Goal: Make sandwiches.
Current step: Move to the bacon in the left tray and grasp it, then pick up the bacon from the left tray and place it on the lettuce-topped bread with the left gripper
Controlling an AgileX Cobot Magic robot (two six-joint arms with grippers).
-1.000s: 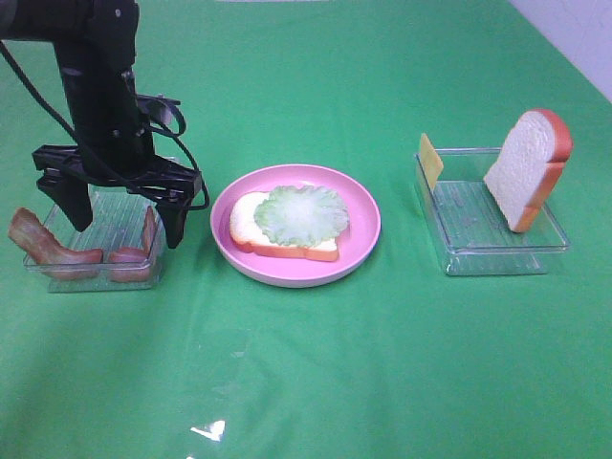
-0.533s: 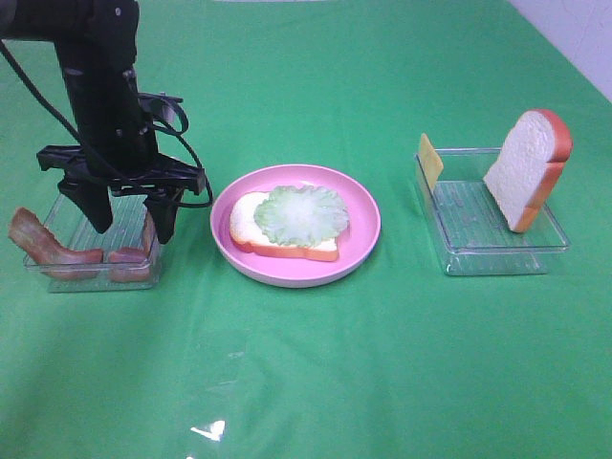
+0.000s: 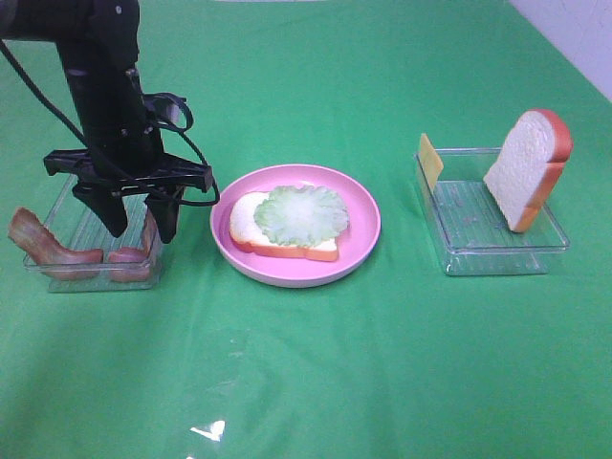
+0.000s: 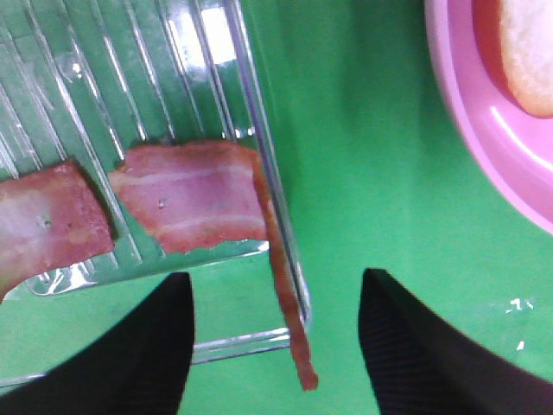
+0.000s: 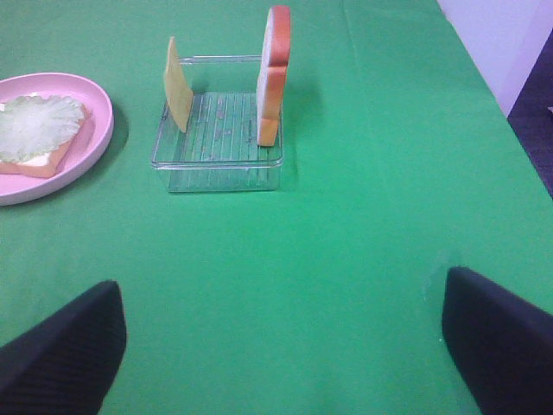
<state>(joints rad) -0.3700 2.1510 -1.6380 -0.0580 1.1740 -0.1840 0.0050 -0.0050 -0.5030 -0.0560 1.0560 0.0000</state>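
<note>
A bread slice (image 3: 285, 239) topped with lettuce (image 3: 301, 212) lies on the pink plate (image 3: 368, 225). Bacon strips (image 3: 48, 249) lie in the left clear tray (image 3: 86, 206). One bacon strip (image 4: 194, 203) bends up against that tray's wall nearest the plate, its thin edge (image 4: 289, 333) between my left fingers. My left gripper (image 3: 140, 225) is lowered over this strip, open, with a gap on both sides of it. My right gripper (image 5: 281, 346) is open and empty, high over the cloth, out of the high view. A second bread slice (image 3: 529, 167) and cheese (image 3: 431, 160) stand in the right tray (image 3: 497, 244).
Green cloth covers the whole table. The plate sits between the two trays, close to the left tray's wall (image 4: 259, 173). The plate's rim (image 4: 467, 112) shows beside my left gripper. A pale wall (image 5: 501, 43) borders the far right.
My left gripper's jaws have narrowed from wide open around the upright bacon strip and shifted slightly toward the plate. Nothing else has moved.
</note>
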